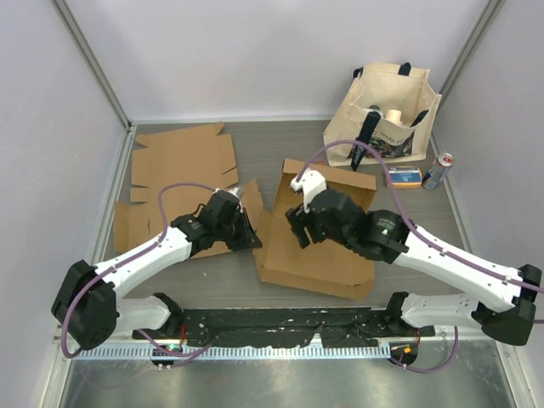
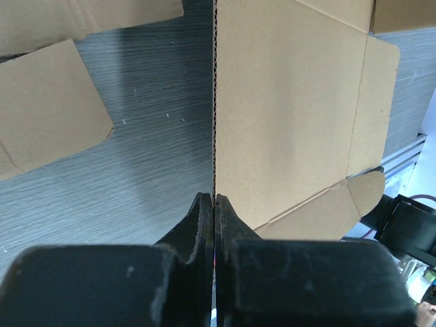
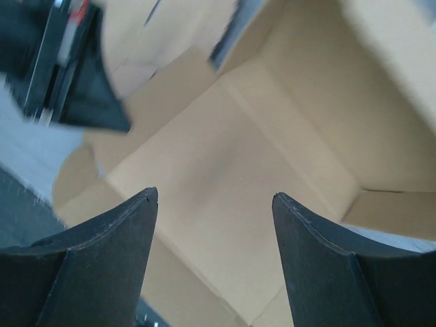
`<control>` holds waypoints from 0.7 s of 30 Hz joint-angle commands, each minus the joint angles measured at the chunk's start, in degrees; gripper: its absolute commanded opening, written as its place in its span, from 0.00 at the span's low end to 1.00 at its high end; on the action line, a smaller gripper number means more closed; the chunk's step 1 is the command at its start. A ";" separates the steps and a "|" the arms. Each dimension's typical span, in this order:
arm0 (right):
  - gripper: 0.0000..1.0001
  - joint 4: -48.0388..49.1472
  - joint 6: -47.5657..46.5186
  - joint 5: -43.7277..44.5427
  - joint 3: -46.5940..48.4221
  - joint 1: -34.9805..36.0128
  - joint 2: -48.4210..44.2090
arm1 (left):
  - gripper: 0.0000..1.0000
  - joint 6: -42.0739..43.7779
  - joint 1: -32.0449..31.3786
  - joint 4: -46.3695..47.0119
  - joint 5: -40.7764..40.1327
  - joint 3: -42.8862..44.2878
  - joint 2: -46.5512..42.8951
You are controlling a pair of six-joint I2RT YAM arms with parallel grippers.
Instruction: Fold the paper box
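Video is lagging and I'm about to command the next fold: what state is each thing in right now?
paper box: partly folded, back wall raised, top open.
left fingers: shut on a cardboard edge at the box's left side.
right fingers: open above the box floor, holding nothing.
flat cardboard sheet: unfolded, lying flat.
tote bag: upright, mouth open.
can: upright.

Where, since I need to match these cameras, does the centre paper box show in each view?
Top external: paper box at the centre of the picture.
Left wrist: right half, its edge running up the middle.
Right wrist: fills most of the frame.
Shared landmark: left gripper, shut on the box's edge; likely the dark wedge upper left in right wrist.
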 commanded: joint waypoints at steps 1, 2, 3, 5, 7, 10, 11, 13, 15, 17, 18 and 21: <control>0.74 3.68 -3.97 -11.24 -3.67 3.77 0.61 | 0.00 1.71 1.53 -0.76 3.96 1.96 -0.08; 0.73 4.12 -4.32 -13.43 -4.72 4.03 0.87 | 0.00 1.71 1.62 -0.85 4.13 1.87 0.18; 0.74 4.39 -4.85 -19.37 -5.25 4.47 0.96 | 0.00 1.53 2.06 -1.03 4.57 1.69 0.27; 0.75 5.35 -4.94 -20.92 -7.01 5.61 1.31 | 0.00 0.92 2.94 -1.03 5.27 1.60 0.27; 0.75 5.88 -5.29 -20.05 -8.85 8.07 1.75 | 0.00 -0.22 3.55 -0.94 6.94 1.43 0.19; 0.76 5.97 -5.55 -20.31 -10.52 11.40 3.33 | 0.00 -1.89 4.96 -1.03 9.04 1.43 0.18; 0.76 6.32 -5.64 -20.22 -10.97 12.46 3.33 | 0.00 -2.07 5.57 -1.03 9.49 1.51 0.10; 0.76 7.98 -5.82 -19.43 -12.37 14.22 2.81 | 0.00 -2.16 5.93 -1.47 9.84 1.69 0.01; 0.76 8.08 -5.91 -19.08 -12.73 14.93 3.07 | 0.00 -2.25 6.28 -2.08 10.11 1.96 -0.17; 0.76 7.03 -6.43 -17.51 -12.38 16.60 4.47 | 0.00 -2.68 6.63 -2.17 10.90 1.87 -0.17; 0.76 6.77 -6.52 -16.28 -12.20 17.39 5.00 | 0.00 -2.86 6.72 -2.17 11.07 1.78 -0.17; 0.74 5.28 -6.87 -6.19 -11.85 20.64 7.37 | 0.00 -3.04 6.90 -2.52 11.78 1.96 0.01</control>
